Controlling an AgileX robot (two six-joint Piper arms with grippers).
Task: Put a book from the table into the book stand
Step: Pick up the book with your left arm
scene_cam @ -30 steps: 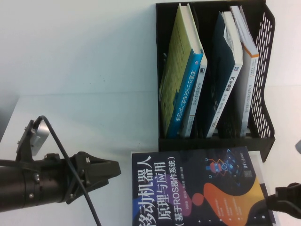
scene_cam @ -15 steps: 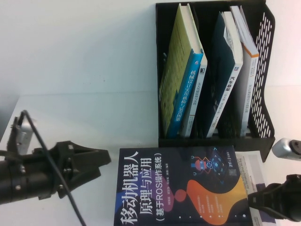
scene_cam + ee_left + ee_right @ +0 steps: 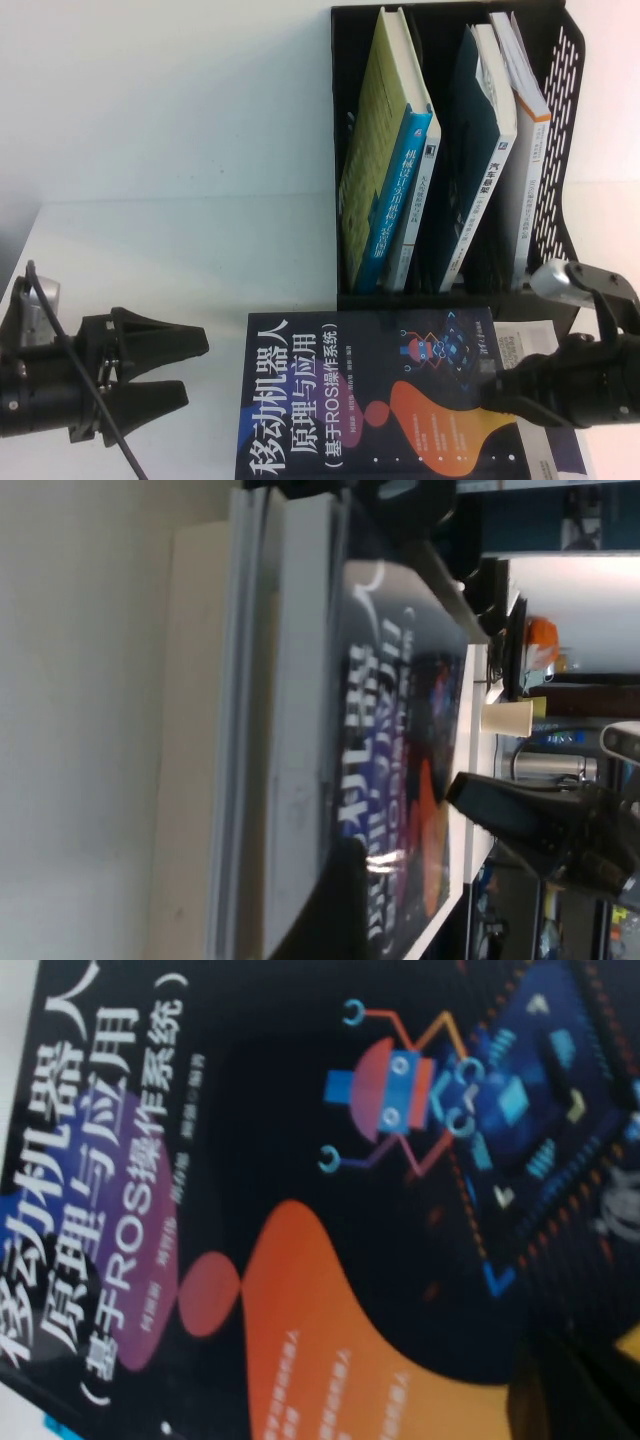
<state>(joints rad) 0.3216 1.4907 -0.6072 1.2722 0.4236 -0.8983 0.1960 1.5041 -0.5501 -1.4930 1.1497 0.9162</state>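
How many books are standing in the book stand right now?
4 in the book stand: olive-green book and thin white book on its left side, dark teal book mid, one white book right. Others may be hidden.

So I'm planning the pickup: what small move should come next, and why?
Probably ease the left gripper toward the book's left edge: its jaws are open and short of it, while the right gripper rests over the cover, and the book lies flat before the book stand.

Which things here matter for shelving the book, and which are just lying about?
Job: navy book, book stand, table; left gripper, open, left of the book; right gripper over its right edge.
Idle: shelved books, grey book beneath.
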